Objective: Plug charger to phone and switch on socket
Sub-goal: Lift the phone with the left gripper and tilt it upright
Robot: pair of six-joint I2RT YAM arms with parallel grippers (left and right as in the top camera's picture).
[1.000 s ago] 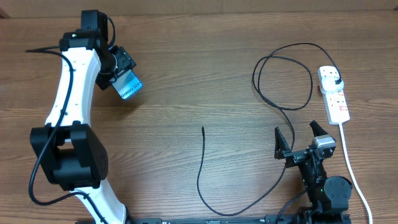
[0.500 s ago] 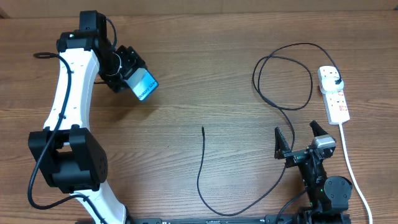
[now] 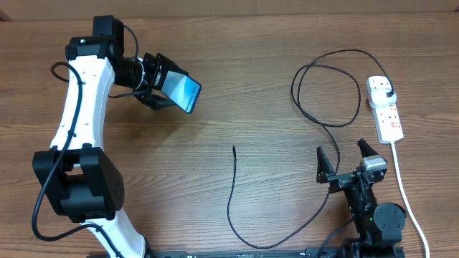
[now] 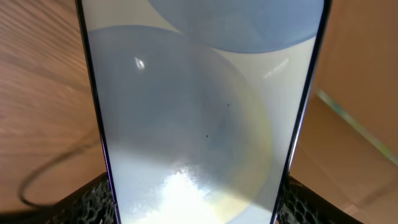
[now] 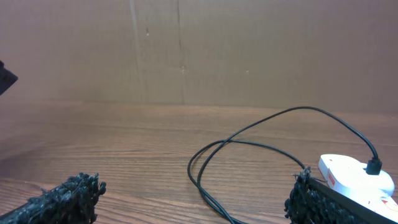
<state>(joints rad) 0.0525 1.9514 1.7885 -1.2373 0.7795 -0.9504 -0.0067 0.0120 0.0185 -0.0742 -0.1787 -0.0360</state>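
Note:
My left gripper (image 3: pixel 169 84) is shut on the phone (image 3: pixel 183 91) and holds it tilted above the table at the far left. In the left wrist view the phone's pale screen (image 4: pixel 205 112) fills the frame between the two fingers (image 4: pixel 93 200). The charger cable (image 3: pixel 231 193) lies loose, with its tip near the table's middle. From there it curves along the front edge, loops at the right and ends in a black plug head (image 3: pixel 388 94) in the white socket (image 3: pixel 387 115). My right gripper (image 3: pixel 346 156) stands open and empty just left of the socket, with the cable loop (image 5: pixel 211 162) ahead of it.
The socket's white cord (image 3: pixel 406 193) runs toward the front right edge, beside the right arm's base. A cardboard wall (image 5: pixel 186 50) closes off the table's far side. Bare wood (image 3: pixel 272 64) lies between the phone and the cable loop.
My left gripper has swung to the right with the phone and turned it, so the screen now faces more to the left. The right arm, cable and socket have not moved.

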